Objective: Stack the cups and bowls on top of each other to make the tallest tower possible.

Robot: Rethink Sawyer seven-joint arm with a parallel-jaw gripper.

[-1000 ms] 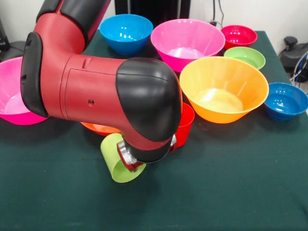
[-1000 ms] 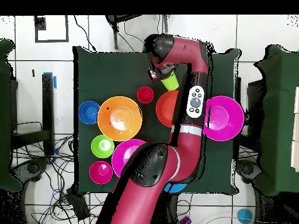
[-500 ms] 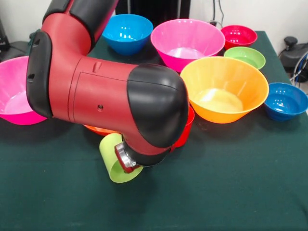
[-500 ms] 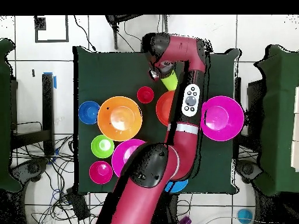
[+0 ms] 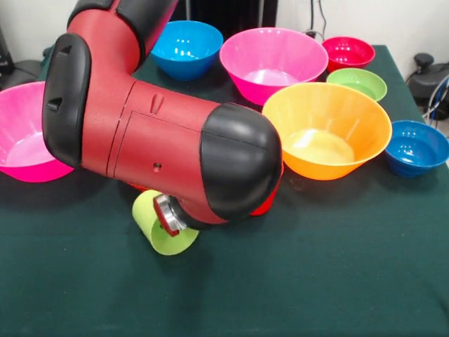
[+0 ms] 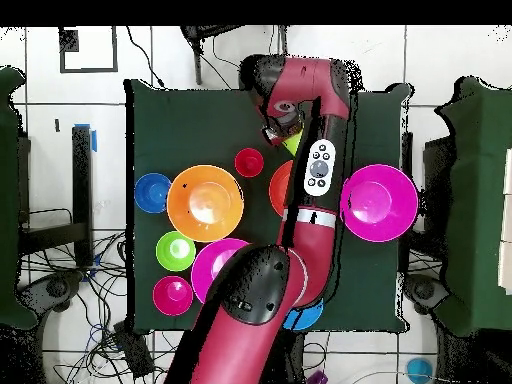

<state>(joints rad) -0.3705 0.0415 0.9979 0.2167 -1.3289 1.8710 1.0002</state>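
Observation:
The lime green cup (image 5: 156,228) lies tipped on its side on the cloth, with my gripper (image 5: 170,223) open at its mouth under the bulky red wrist. From above, the gripper (image 6: 281,130) and green cup (image 6: 291,142) sit near the table's far edge. The red cup (image 6: 249,161) stands upright beside them; in the front view only a sliver of the red cup (image 5: 271,199) shows behind the arm. The big orange bowl (image 5: 326,130) stands empty to the right. The red-orange bowl (image 6: 279,186) lies largely under my arm. No tower shows.
The other bowls all stand apart: two pink bowls (image 5: 272,60) (image 5: 21,144), light blue (image 5: 184,45), magenta-red (image 5: 349,52), green (image 5: 358,83), dark blue (image 5: 417,146). My arm crosses the table's middle in the overhead view.
The wrist has swung left in the front view and pushed the green cup along with it, slightly higher and more tipped. The bowls and the red cup have not moved.

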